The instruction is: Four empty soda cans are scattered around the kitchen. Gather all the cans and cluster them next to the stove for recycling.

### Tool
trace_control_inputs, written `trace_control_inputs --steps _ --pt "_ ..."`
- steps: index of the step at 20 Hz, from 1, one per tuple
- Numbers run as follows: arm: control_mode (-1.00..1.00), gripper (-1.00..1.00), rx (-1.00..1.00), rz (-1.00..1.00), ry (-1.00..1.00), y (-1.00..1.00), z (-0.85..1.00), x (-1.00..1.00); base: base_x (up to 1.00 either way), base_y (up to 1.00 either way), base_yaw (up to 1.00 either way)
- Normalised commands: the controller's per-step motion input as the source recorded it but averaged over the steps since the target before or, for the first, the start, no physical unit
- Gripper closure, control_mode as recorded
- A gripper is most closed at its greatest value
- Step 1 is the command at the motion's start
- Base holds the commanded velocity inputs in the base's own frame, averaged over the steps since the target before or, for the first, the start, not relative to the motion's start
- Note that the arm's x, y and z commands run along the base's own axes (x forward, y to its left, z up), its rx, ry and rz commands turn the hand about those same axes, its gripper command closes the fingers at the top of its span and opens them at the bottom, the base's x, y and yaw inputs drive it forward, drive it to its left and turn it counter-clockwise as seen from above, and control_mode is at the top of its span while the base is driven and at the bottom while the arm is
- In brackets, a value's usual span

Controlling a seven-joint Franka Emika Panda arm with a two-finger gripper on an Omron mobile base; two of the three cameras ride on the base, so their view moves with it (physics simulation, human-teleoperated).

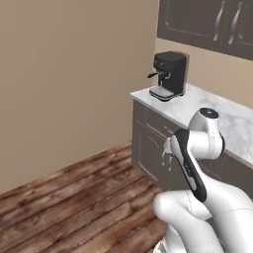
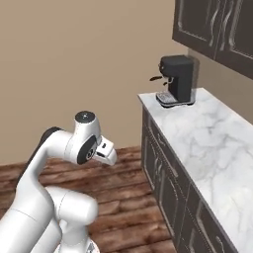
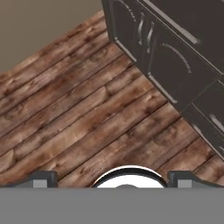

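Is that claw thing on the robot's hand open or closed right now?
Open. In the hand view the gripper shows its two dark fingertips far apart at the bottom corners, with only a white round part with a black rim and the wood floor showing between them.

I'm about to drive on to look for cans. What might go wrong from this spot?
1. The arm is folded close to the cabinets; turning the base could swing its elbow into the doors.
2. The coffee machine stands near the counter's corner, so a raised arm sweeping past might knock it.
3. The gripper, jaws wide open and empty, points at the floor, so a can on the counter may be missed in the hand view.
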Motion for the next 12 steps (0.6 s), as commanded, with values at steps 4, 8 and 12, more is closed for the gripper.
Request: trace_control_inputs --steps 4,8,12 --pt "1.0 -1.0 0.0 0.0 0.0 0.0 0.0 0.0 0.77 0.02 0.24" --pt "1.0 -1.0 0.0 0.0 0.0 0.0 0.0 0.0 0.57 0.01 0.28" --pt "1.0 -1.0 0.0 0.0 0.0 0.0 0.0 0.0 0.34 -0.01 0.37"
